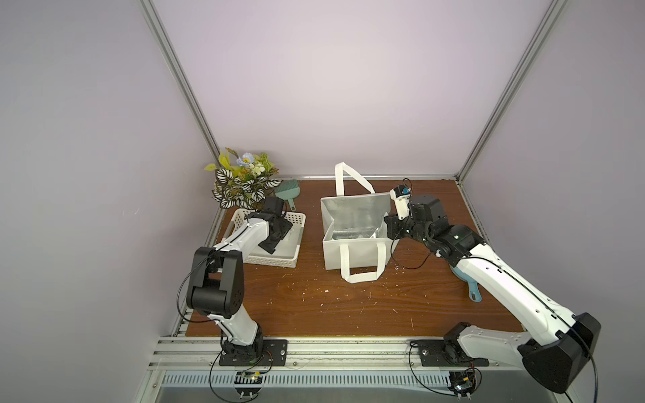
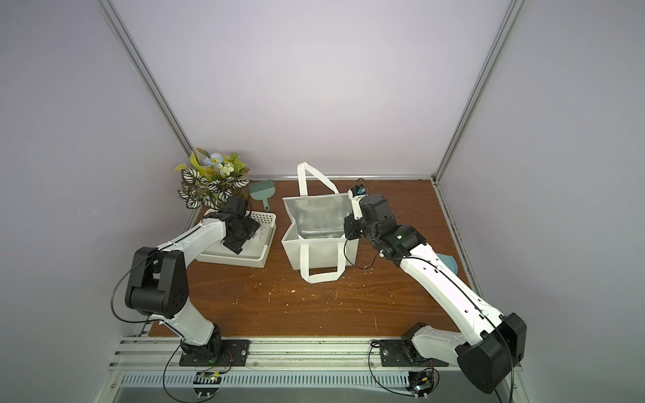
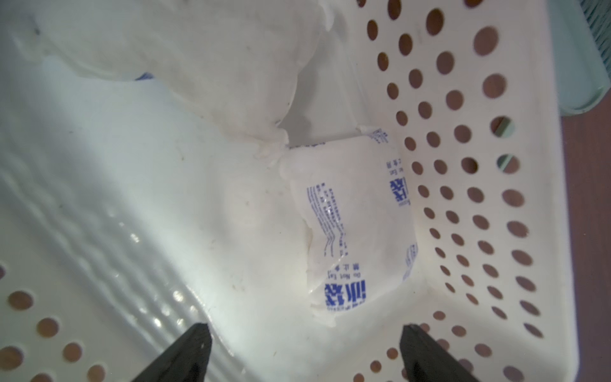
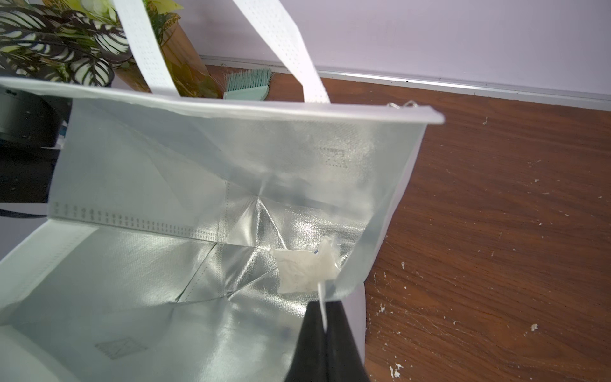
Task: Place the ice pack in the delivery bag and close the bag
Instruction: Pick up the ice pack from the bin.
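- I found the ice pack (image 3: 357, 238) lying in the white basket (image 3: 463, 198), against its perforated wall, with a second pouch (image 3: 205, 66) at its corner.
- The left gripper (image 3: 304, 347) hung close over it, jaws wide apart, gripping nothing.
- The right gripper (image 4: 325, 311) was clamped on the delivery bag (image 4: 231, 158) at its rim; a crumpled whitish pouch (image 4: 304, 271) lay inside.
- A plant (image 1: 244, 185) and a brush (image 1: 288, 191) stood behind the basket.

Both top views: mounted high on the arm-base side, tilted down over the whole table (image 1: 331, 303), nearly identical framing. Left wrist: close-up, down into the basket (image 3: 552, 281). Right wrist: close, into the delivery bag (image 4: 231, 158); bag and brush (image 4: 246, 84) also in both top views.
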`<act>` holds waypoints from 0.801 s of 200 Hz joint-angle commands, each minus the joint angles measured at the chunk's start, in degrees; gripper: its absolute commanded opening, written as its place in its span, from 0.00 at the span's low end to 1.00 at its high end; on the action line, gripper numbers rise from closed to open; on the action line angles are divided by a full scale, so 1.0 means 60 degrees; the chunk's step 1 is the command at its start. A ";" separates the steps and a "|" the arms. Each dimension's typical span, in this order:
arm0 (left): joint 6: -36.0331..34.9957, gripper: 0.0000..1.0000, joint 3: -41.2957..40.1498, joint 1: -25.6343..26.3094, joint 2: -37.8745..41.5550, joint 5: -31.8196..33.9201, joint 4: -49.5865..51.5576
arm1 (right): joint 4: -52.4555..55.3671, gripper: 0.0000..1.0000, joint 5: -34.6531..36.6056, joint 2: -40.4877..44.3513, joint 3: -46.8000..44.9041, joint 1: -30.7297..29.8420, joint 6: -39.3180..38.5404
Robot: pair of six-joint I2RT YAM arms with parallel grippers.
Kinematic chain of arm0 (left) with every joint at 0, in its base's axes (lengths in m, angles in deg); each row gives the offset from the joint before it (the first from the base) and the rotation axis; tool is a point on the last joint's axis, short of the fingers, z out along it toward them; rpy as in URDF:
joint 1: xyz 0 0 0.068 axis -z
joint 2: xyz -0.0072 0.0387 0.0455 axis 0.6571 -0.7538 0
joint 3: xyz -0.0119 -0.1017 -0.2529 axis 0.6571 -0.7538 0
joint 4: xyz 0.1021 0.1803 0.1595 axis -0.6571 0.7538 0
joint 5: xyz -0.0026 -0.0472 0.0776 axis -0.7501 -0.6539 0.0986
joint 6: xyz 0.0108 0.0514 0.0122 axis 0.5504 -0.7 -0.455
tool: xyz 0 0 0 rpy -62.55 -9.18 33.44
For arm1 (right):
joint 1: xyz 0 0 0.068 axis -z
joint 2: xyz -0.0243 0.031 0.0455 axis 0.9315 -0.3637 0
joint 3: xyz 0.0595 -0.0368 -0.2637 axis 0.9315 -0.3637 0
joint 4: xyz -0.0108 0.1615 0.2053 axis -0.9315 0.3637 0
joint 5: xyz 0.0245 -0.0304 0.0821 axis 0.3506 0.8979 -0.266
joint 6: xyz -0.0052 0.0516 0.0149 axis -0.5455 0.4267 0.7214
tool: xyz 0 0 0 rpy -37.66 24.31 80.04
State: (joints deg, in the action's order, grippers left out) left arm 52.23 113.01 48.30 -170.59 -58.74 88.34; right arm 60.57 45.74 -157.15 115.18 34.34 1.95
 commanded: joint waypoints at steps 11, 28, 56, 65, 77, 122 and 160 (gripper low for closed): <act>0.0002 0.92 0.0533 -0.0078 -0.0690 0.0392 -0.0509 | -0.0444 0.01 -0.0007 0.0070 0.0051 -0.0035 -0.0113; -0.0093 0.92 0.0726 -0.0076 -0.0928 0.0555 -0.0607 | -0.0438 0.01 -0.0004 0.0034 0.0030 -0.0023 -0.0105; -0.0103 0.91 0.0987 -0.0094 -0.1405 0.0770 -0.0573 | -0.0427 0.01 0.0039 0.0002 0.0041 -0.0036 -0.0103; -0.0030 0.91 0.1000 -0.0091 -0.1569 0.0788 -0.0573 | -0.0422 0.01 0.0048 -0.0016 0.0057 -0.0033 -0.0105; 0.0042 0.92 0.1014 -0.0093 -0.1810 0.0809 -0.0590 | -0.0412 0.01 0.0058 -0.0036 0.0073 -0.0032 -0.0105; -0.0122 0.94 0.1291 -0.0091 -0.2704 0.0740 -0.0602 | -0.0396 0.01 0.0121 -0.0042 0.0068 -0.0036 -0.0123; -0.0540 0.58 0.1082 -0.0079 -0.2740 0.0758 -0.0618 | -0.0366 0.01 0.0145 -0.0008 0.0059 -0.0036 -0.0120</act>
State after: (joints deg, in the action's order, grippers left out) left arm 50.68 121.51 48.30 -185.08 -53.45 82.48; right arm 60.57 45.78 -157.15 115.18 34.34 1.92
